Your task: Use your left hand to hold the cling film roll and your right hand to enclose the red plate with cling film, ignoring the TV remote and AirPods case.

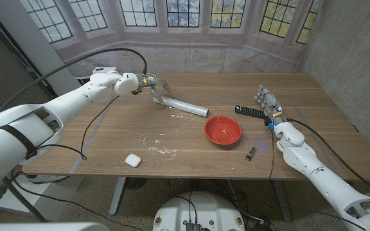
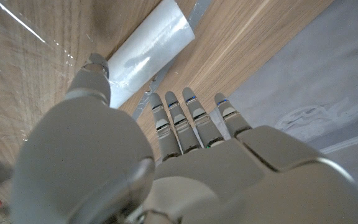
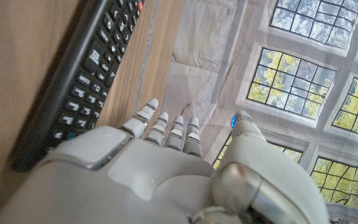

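The cling film roll [image 1: 184, 106] lies slanted on the far middle of the table. My left hand [image 1: 150, 85] hovers at the roll's left end with its fingers stretched out and nothing in it. In the left wrist view the roll [image 2: 149, 51] lies just past that hand [image 2: 166, 168], and the thumb is close beside it. The red plate [image 1: 223, 130] sits right of centre. My right hand [image 1: 268, 103] stands at the right with straight fingers, next to the TV remote [image 1: 249, 111], holding nothing. In the right wrist view the remote [image 3: 82, 78] runs alongside that hand [image 3: 154, 171].
A white AirPods case [image 1: 132, 160] sits near the front left edge. A small dark object [image 1: 251, 153] lies in front of the plate. Faint shiny film glints on the wood [image 1: 154, 144] at mid-table. Cables trail along the left arm.
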